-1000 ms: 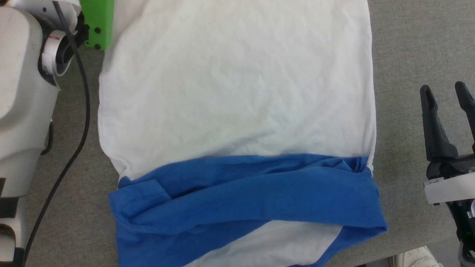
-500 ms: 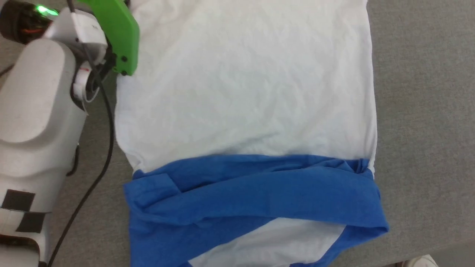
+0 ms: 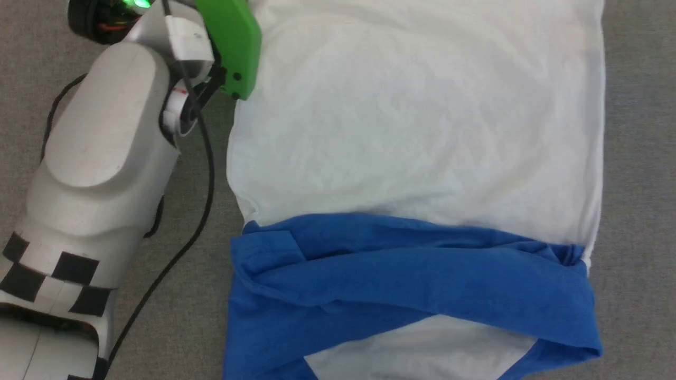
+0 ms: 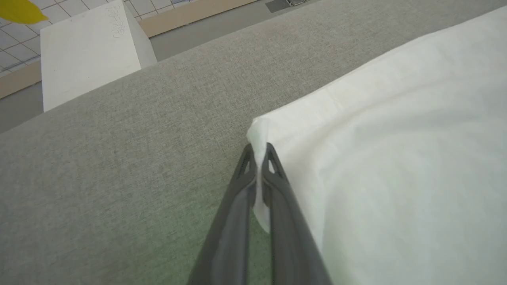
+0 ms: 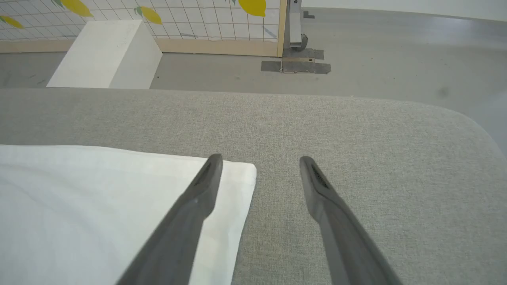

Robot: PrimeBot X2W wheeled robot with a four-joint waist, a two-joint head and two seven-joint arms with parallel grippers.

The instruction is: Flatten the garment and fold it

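left gripper (image 4: 258, 152) pinched T-shirt (image 4: 396, 158) thinly at far-left corner; right gripper (image 5: 259, 163) spread, straddling far-right corner. Risk: one-sided pull could skew fabric, or hem could slip out.

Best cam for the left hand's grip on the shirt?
Left wrist view: left hand shut on the garment corner, cloth between its fingers. Head view: its forearm at the edge. Right wrist view: another corner, by the open right hand.
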